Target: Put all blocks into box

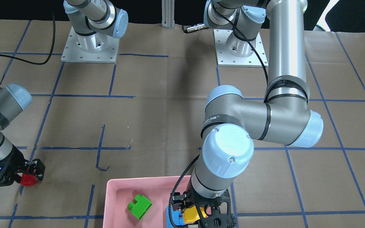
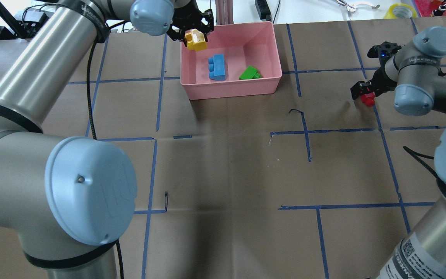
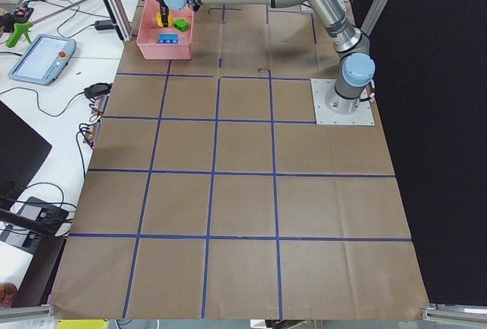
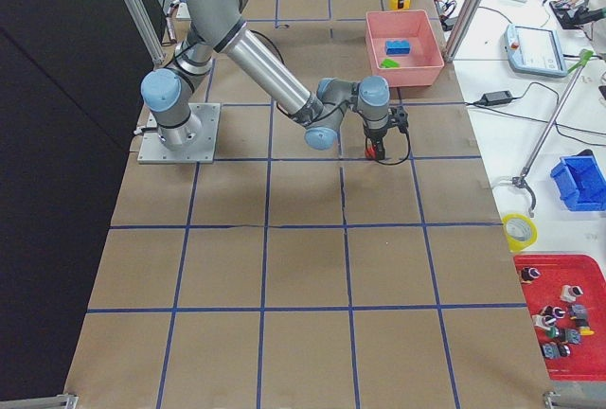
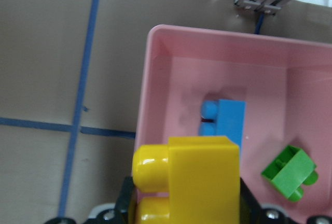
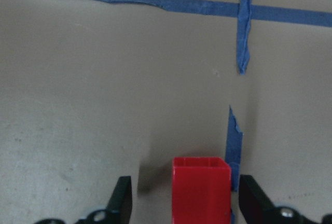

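Note:
The pink box (image 2: pixel 230 91) stands at the far side of the table. A light blue block (image 2: pixel 218 67) and a green block (image 2: pixel 250 73) lie inside it. My left gripper (image 2: pixel 192 33) is shut on the yellow block (image 2: pixel 196 40) and holds it above the box's far left corner. In the left wrist view the yellow block (image 5: pixel 202 182) hangs over the box's left wall (image 5: pixel 155 79). My right gripper (image 2: pixel 364 93) is open, low over the table, with a finger (image 6: pixel 122 198) on each side of the red block (image 6: pixel 201 185), which rests on the paper.
The table is covered in brown paper with a grid of blue tape. An aluminium post (image 2: pixel 223 11) stands just behind the box. The arm bases (image 1: pixel 89 47) are at the robot's side. Tools and a tape roll (image 2: pixel 400 9) lie beyond the far edge.

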Controlling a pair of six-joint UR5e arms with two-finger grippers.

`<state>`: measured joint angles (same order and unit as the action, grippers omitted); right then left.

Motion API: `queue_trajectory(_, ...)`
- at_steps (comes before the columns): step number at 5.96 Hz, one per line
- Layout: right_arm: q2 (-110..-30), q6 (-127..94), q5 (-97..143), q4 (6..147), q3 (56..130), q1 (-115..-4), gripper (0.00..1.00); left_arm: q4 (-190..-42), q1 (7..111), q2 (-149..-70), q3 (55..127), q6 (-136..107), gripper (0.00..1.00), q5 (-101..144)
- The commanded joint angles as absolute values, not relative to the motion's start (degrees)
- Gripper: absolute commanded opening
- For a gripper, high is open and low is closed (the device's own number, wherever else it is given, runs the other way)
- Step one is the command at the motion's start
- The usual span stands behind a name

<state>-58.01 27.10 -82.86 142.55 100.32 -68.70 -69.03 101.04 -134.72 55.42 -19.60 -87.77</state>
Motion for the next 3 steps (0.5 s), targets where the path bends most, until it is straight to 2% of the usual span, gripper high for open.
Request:
queue_trajectory(1, -58.1, 27.1, -83.1, 141.9, 100.4, -68.6, 0.09, -65.3, 102.1, -138.4, 56.1, -20.5, 0.42, -91.0)
queue_trajectory(2, -58.4, 27.0, -83.0, 141.9, 100.1, -68.6, 0.05, -65.3, 102.1, -138.3, 56.4, -20.5, 0.8, -91.3)
queue_trajectory(3, -58.9, 26.8, -83.0, 141.8, 98.6, -68.7, 0.04, -65.9, 102.0, -137.4, 55.9, -20.4, 0.99, -91.4)
